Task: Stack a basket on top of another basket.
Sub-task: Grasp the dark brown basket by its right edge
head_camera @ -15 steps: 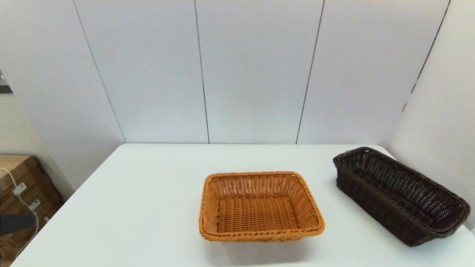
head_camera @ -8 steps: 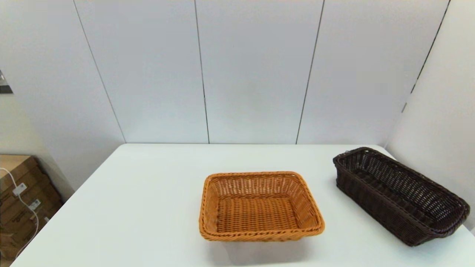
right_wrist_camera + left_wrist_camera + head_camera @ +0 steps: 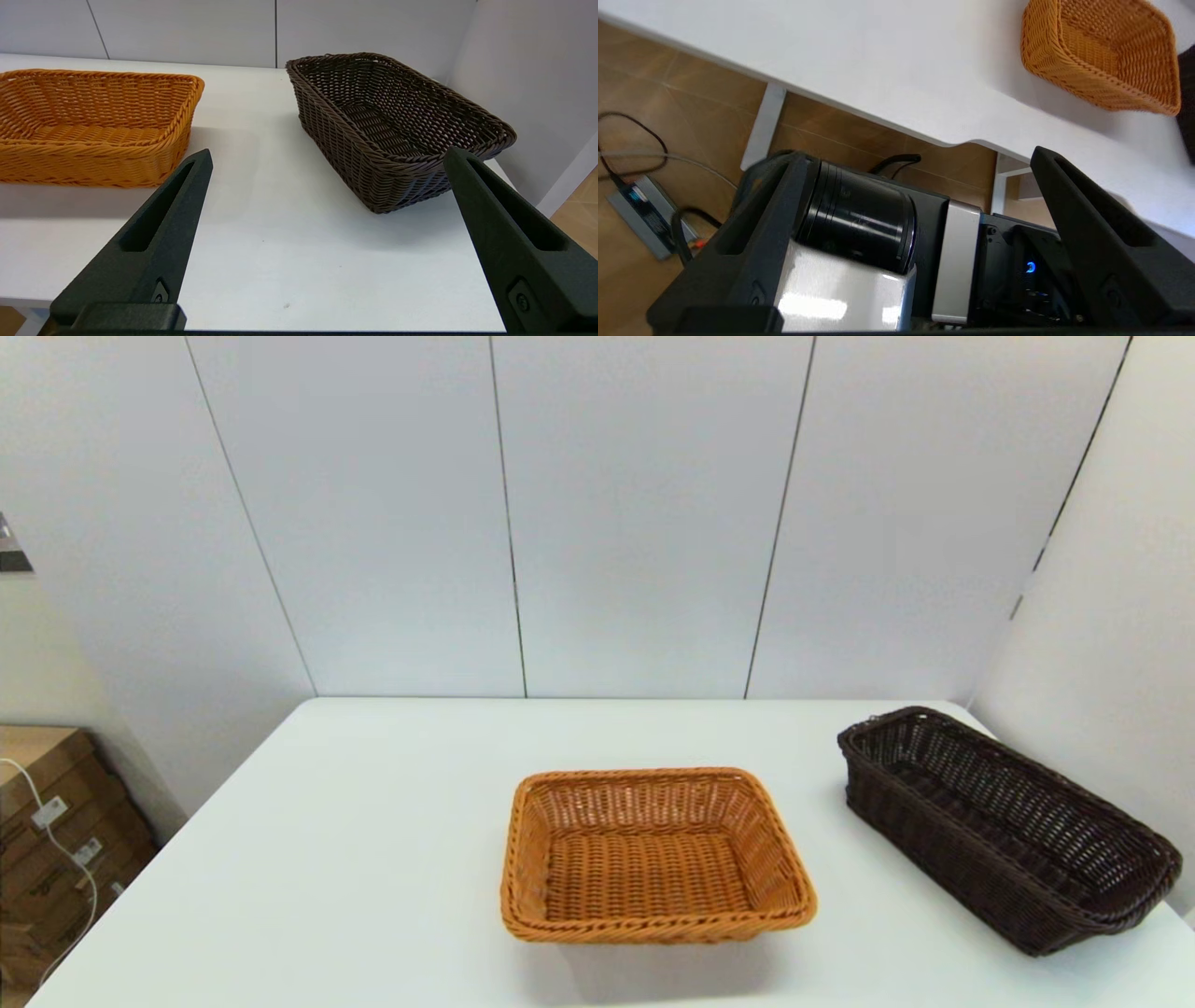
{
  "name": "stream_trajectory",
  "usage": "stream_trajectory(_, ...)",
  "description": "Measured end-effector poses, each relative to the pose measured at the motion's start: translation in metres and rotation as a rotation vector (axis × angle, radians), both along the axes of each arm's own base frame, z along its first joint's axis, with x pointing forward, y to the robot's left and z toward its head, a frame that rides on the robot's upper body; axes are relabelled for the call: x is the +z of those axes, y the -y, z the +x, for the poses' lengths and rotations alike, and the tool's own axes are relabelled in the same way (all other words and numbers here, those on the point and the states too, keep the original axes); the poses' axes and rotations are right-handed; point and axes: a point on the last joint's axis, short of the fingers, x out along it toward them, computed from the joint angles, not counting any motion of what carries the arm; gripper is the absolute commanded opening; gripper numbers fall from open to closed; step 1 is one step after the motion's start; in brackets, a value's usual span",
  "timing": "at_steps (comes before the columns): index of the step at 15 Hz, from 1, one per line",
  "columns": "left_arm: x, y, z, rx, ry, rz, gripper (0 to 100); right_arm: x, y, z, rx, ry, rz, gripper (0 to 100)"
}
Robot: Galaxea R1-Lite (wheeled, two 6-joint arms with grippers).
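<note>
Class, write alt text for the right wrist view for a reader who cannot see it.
A dark brown basket and an orange basket sit apart, both empty, on a white table. The right gripper hovers near the table's edge with its jaws wide open, facing the gap between them, touching neither.
</note>
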Motion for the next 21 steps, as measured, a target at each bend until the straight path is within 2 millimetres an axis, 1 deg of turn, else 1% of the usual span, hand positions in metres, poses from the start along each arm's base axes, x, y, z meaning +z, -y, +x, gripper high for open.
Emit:
stream_trajectory(2, -0.004, 0.004, -0.005, 0.019, 0.029, 0.01, 100, 0.0, 0.0, 0.0, 0.0, 0.0, 0.0, 100)
stream_trajectory(5, -0.021, 0.009, -0.013, 0.013, 0.062, 0.074, 100, 0.0, 0.0, 0.0, -0.001, 0.0, 0.001, 100)
stream_trajectory(6, -0.026, 0.01, -0.012, -0.005, 0.095, 0.108, 100, 0.0, 0.0, 0.0, -0.001, 0.0, 0.002, 100)
stream_trajectory(8, -0.042, 0.009, -0.002, -0.051, 0.164, 0.226, 100, 0.0, 0.0, 0.0, -0.001, 0.0, 0.003, 100)
stream_trajectory(10, -0.061, 0.008, 0.017, -0.073, 0.236, 0.353, 100, 0.0, 0.0, 0.0, 0.001, 0.0, 0.003, 100)
stream_trajectory(13, -0.088, 0.007, 0.048, -0.077, 0.388, 0.521, 100, 0.0, 0.0, 0.0, 0.001, 0.0, 0.002, 100)
stream_trajectory(15, -0.094, 0.007, 0.058, -0.089, 0.524, 0.611, 100, 0.0, 0.0, 0.0, -0.011, 0.0, 0.0, 100)
stream_trajectory(16, -0.095, 0.007, 0.06, -0.097, 0.572, 0.615, 100, 0.0, 0.0, 0.0, -0.018, -0.002, -0.003, 100)
stream_trajectory(19, -0.102, 0.008, 0.065, -0.125, 0.629, 0.605, 100, 0.0, 0.0, -0.001, -0.019, -0.024, -0.038, 100)
stream_trajectory(20, -0.104, 0.008, 0.065, -0.126, 0.627, 0.603, 100, 0.006, 0.0, -0.004, -0.019, -0.028, -0.038, 100)
stream_trajectory(21, -0.104, 0.008, 0.066, -0.126, 0.624, 0.602, 100, 0.017, 0.0, -0.008, -0.02, -0.02, -0.028, 100)
